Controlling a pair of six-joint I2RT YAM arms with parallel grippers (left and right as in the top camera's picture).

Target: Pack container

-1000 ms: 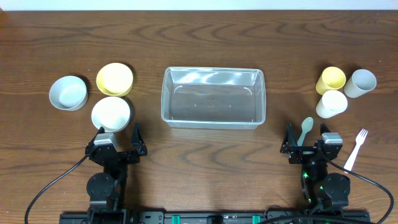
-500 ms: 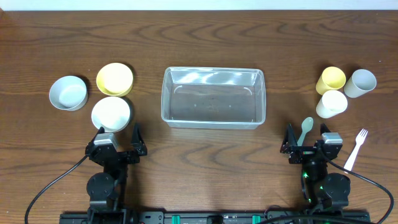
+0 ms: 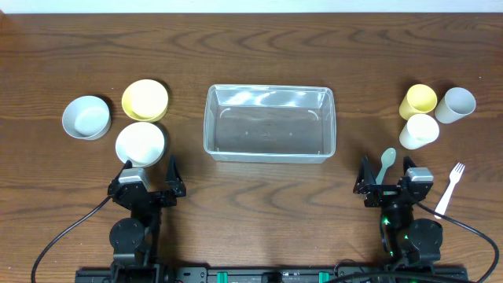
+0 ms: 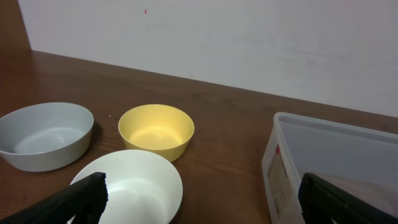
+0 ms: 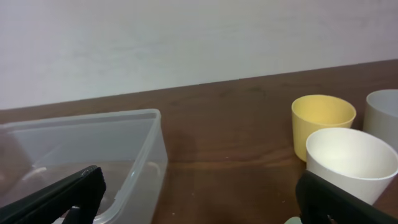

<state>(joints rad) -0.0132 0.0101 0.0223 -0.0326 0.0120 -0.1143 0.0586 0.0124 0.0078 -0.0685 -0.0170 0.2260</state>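
Idling, nothing has moved in the last second: left gripper (image 3: 148, 173) and right gripper (image 3: 386, 174) both sit spread and empty at the near edge, container (image 3: 269, 130) empty mid-table between bowls (image 3: 140, 143) and cups (image 3: 419, 130), so packing not started

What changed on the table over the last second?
Nothing visibly changed. The left gripper and right gripper stay open and hold nothing at the near edge, and the container stays empty in the middle of the table.
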